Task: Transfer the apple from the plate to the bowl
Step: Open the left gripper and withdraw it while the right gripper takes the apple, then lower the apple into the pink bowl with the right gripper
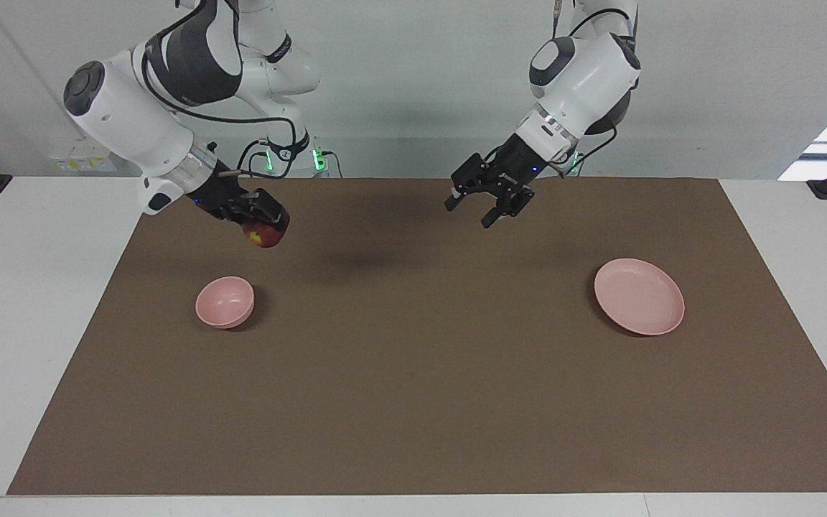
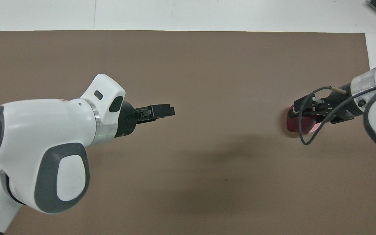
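My right gripper (image 1: 266,226) is shut on the dark red apple (image 1: 264,233) and holds it in the air over the brown mat, above the small pink bowl (image 1: 225,301) and apart from it. In the overhead view the apple (image 2: 293,123) and the right gripper (image 2: 302,117) cover most of the bowl. The flat pink plate (image 1: 639,296) lies bare toward the left arm's end of the mat; the left arm hides it in the overhead view. My left gripper (image 1: 472,214) hangs open and holds nothing, over the middle of the mat (image 2: 165,111).
The brown mat (image 1: 413,402) covers most of the white table (image 1: 40,301). Apart from the bowl and the plate, nothing lies on it. Both arms' bases stand at the robots' edge.
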`<state>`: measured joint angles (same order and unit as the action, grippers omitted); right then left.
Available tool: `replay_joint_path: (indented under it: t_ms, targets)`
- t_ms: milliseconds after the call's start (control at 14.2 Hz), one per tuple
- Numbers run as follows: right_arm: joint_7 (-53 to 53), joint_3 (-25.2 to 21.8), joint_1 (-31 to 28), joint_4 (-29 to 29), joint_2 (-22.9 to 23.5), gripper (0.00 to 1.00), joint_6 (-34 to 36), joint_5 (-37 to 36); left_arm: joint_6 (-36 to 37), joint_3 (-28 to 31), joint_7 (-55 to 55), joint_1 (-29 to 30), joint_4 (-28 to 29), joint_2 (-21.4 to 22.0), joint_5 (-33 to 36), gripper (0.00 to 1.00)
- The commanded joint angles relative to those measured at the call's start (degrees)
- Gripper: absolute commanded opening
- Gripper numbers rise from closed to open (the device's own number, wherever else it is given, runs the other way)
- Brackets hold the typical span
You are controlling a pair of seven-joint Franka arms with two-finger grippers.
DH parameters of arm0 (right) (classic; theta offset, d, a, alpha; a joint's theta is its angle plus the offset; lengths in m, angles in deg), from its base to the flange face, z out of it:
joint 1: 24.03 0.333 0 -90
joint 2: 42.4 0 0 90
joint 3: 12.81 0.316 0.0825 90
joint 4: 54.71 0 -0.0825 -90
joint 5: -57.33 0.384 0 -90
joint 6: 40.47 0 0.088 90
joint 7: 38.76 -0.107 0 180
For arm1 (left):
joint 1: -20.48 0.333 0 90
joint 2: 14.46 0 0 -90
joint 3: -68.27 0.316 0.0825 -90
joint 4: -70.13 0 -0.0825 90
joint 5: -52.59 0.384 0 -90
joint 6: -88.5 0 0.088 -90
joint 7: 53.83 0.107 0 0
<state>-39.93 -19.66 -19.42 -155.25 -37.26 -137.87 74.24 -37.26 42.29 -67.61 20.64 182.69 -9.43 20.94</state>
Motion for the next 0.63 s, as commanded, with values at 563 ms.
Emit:
replay_joint_path:
  t_ms: [563]
  targets:
    - [19.36, 0.43, -1.97, -5.81, 5.58, 0.00, -17.20, -15.32, 24.21, 14.02, 9.88, -0.95, -13.03, -2.83, 31.03, 1.00]
